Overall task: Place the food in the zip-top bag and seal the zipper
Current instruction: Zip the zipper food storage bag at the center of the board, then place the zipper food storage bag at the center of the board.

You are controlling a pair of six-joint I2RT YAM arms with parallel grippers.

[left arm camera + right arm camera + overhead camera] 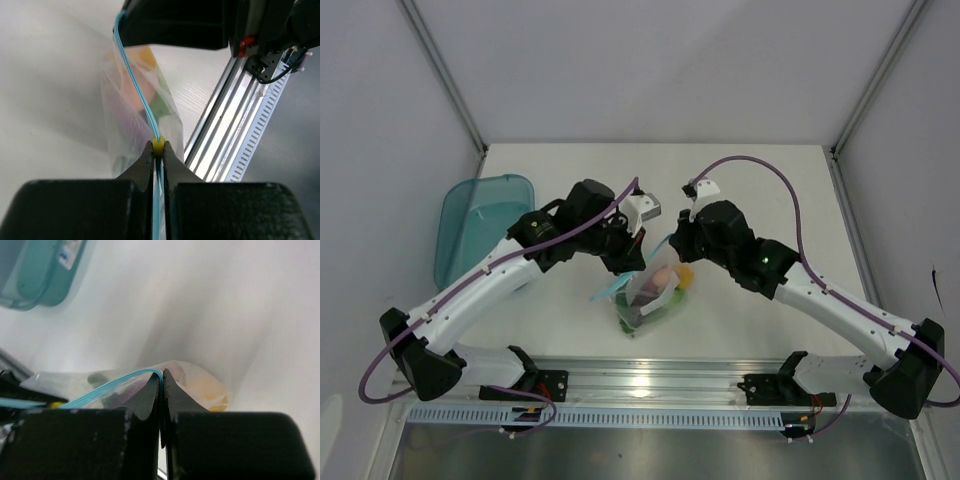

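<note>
A teal tub (480,225) sits at the far left of the white counter (750,180), well apart from the work at centre

The left arm reaches in from the near left corner, its end effector (626,266) pinched tight on the zipper (612,287). In the left wrist view the two dark fingers (145,160) meet on the light blue strip (137,82), with the small yellow slider (158,146) right at their tips

Between the two arms hangs the clear bag (655,298), slack and tilted, its mouth held up and its lower end down towards the near rail (650,380); whether it touches the counter cannot be told. The food (665,280) is inside it: a pinkish piece, a yellow-orange round fruit (686,272) just to its right, and green at the bottom corner (632,320). Through the plastic, the left wrist camera shows only blurred orange, green and purple shapes (142,60)

The right end effector (672,247) comes in from the near right corner and is likewise clamped shut, on the other end of the zipper. The right wrist view shows the blue strip (115,385) running straight into the closed fingertips (150,390), with the bag (200,382) and a yellow piece (210,390) just beyond them, and the tub (40,270) at upper left
</note>
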